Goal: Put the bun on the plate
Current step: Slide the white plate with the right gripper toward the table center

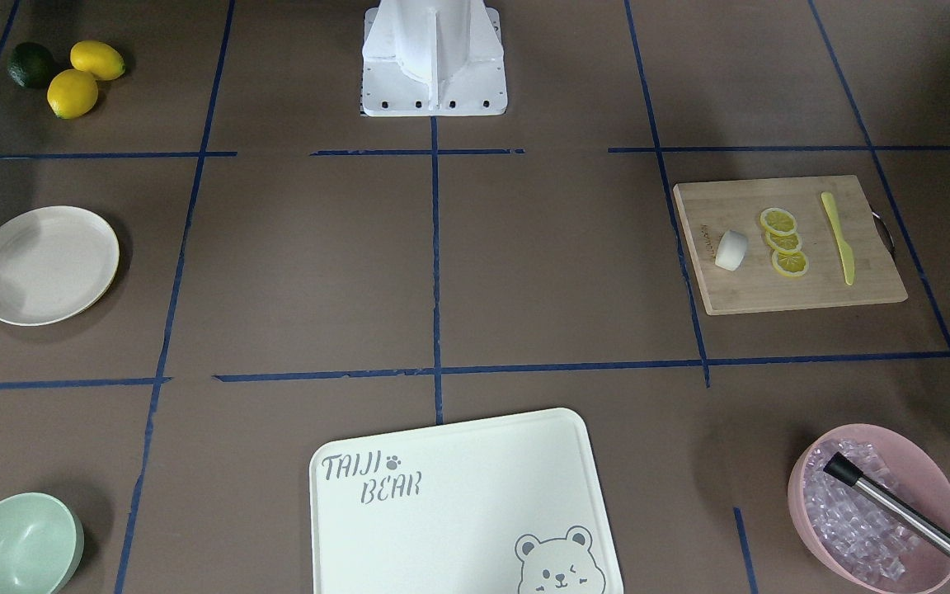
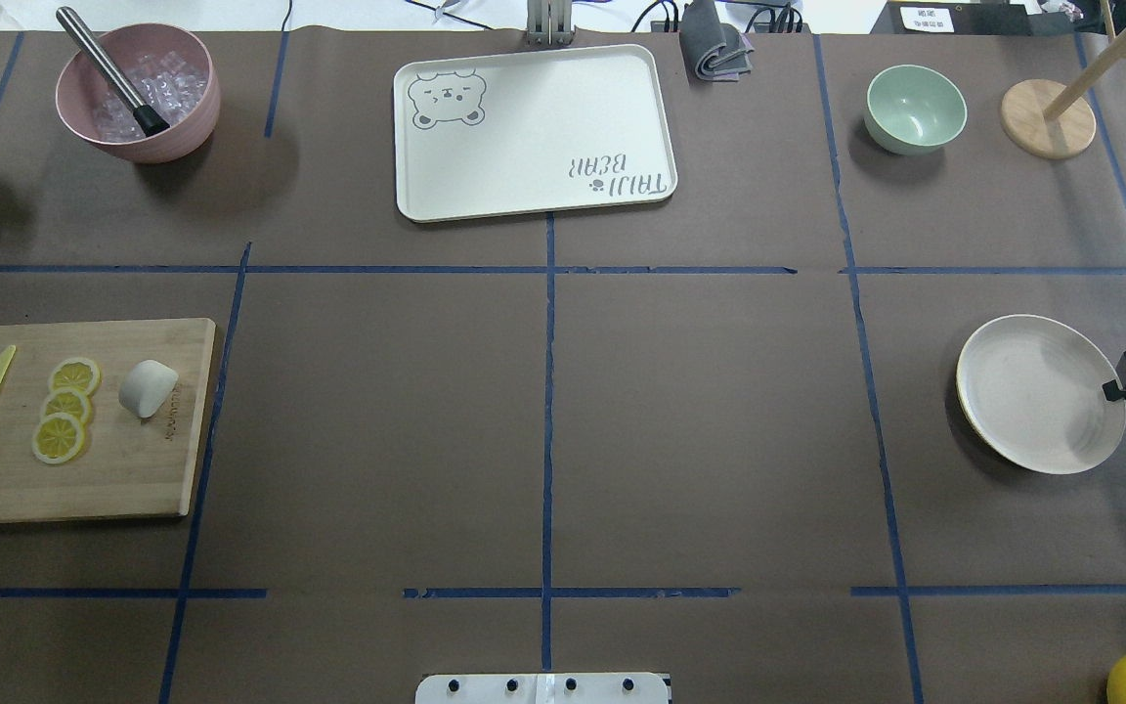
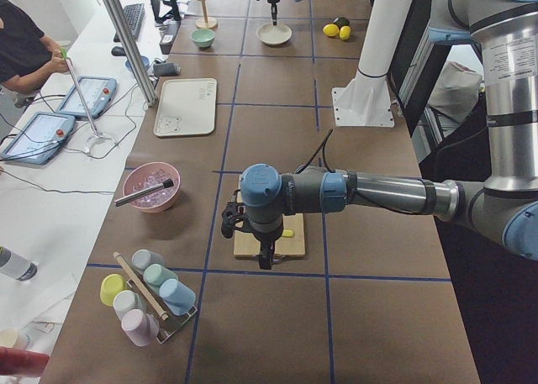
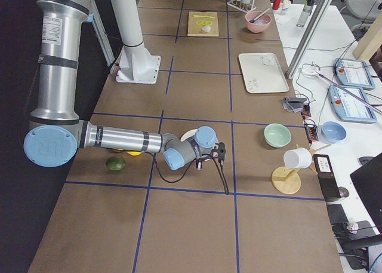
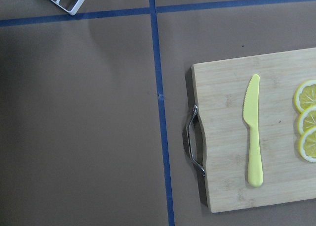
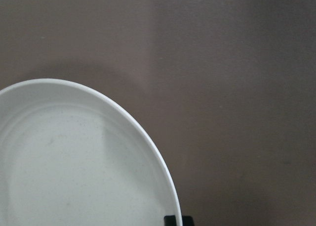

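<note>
The bun (image 2: 148,387) is a small white lump lying on a wooden cutting board (image 2: 133,479), beside three lemon slices (image 2: 66,408). It also shows on the board in the front view, bun (image 1: 731,249). The plate (image 2: 1040,391) is round, cream-white and bare, far across the table. My right gripper (image 2: 1110,391) hangs at the plate's outer rim, its fingertips closing on the rim between them. The right wrist view shows the plate (image 6: 74,161) rim and two dark tips, one on each side of it. My left gripper (image 3: 264,263) hangs over the board's handle end; I cannot tell whether it is open or shut.
A yellow knife (image 5: 253,132) lies on the board near its metal handle (image 5: 191,147). A bear-printed tray (image 2: 534,127), a mint bowl (image 2: 915,108), a pink bowl of ice (image 2: 138,93) and a wooden stand (image 2: 1047,117) line the far edge. Lemons (image 1: 83,78) sit near the plate.
</note>
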{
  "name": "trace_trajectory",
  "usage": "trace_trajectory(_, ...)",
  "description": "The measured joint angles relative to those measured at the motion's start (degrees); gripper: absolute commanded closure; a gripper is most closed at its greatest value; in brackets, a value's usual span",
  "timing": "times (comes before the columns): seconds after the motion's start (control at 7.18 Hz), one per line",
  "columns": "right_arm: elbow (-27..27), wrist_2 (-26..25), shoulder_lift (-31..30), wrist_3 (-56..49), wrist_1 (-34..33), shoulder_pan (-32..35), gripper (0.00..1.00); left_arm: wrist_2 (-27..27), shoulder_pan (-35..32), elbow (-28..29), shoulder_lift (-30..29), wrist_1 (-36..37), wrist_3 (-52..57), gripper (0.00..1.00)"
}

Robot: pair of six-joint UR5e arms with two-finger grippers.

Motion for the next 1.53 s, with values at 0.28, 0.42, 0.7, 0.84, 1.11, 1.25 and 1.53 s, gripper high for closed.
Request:
trace_trajectory(0.28, 5.39, 3.15, 4.15, 10.65, 0.00, -1.35, 1.00, 0.02, 0.04, -1.85, 1.55, -0.09, 0.03, 0.00)
trace_trajectory(0.42, 7.31, 4.03, 9.07, 20.06, -0.01, -4.35, 1.00, 0.01, 0.07, -2.25, 1.72, -0.19, 0.02, 0.00)
trace_trajectory(0.7, 8.29, 0.23, 19.68, 37.04, -0.46, -13.87, 1.00, -0.05, 0.13, -2.46, 1.74, -0.38, -0.04, 0.00)
trace_trajectory(0.84, 7.88, -4.57, 24.51, 43.92, -0.72, -20.09, 1.00, -0.06, 0.15, -2.45, 1.75, -0.40, -0.07, 0.00)
trace_trajectory(1.11, 4.29, -13.53, 32.78, 51.27, -2.49, -28.47, 1.00, 0.04, 0.17, -2.44, 1.75, -0.36, -0.05, 0.00)
trace_trajectory(1.25, 2.55, -16.47, 35.51, 52.52, -4.10, -30.60, 1.00, 0.09, 0.30, -2.45, 1.73, -0.37, 0.00, 0.00)
trace_trajectory(1.53, 1.38, -19.23, 37.04, 53.13, -5.38, -32.53, 0.98, 0.04, 0.80, -2.77, 1.67, -0.43, 0.03, 0.00)
